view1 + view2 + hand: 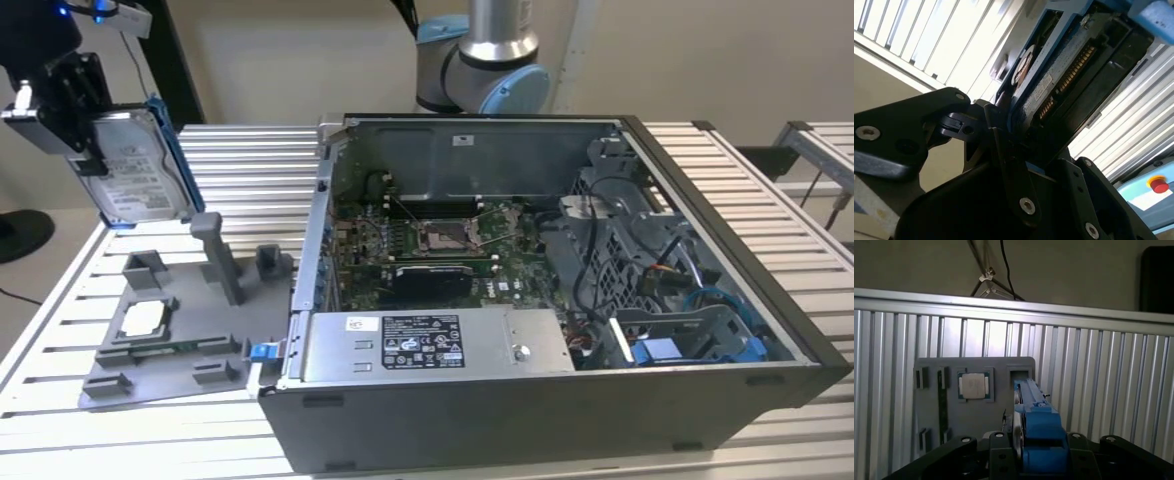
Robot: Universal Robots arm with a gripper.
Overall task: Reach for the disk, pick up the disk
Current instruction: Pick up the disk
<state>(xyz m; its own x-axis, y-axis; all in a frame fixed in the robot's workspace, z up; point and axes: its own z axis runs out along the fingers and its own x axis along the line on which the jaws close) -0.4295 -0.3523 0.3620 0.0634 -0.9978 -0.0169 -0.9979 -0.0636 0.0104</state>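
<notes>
Disk (134,165) held on edge in the pincer (83,140), off its holder.

We see it high at the exterior view's left, above the grey moulded holder plate (187,350) on the ribbed metal surface (747,180). The black pincer is closed across its thin silver body, which we judge gives a firm grip and takes in the blue plastic frame too. The open steel case (534,430) stands to the right.

beige wall (294,60), slatted metal table (747,200)

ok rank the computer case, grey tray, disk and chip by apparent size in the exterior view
1. computer case
2. grey tray
3. disk
4. chip
The disk is held off the table, so its rank against the tray is less sure.
</notes>
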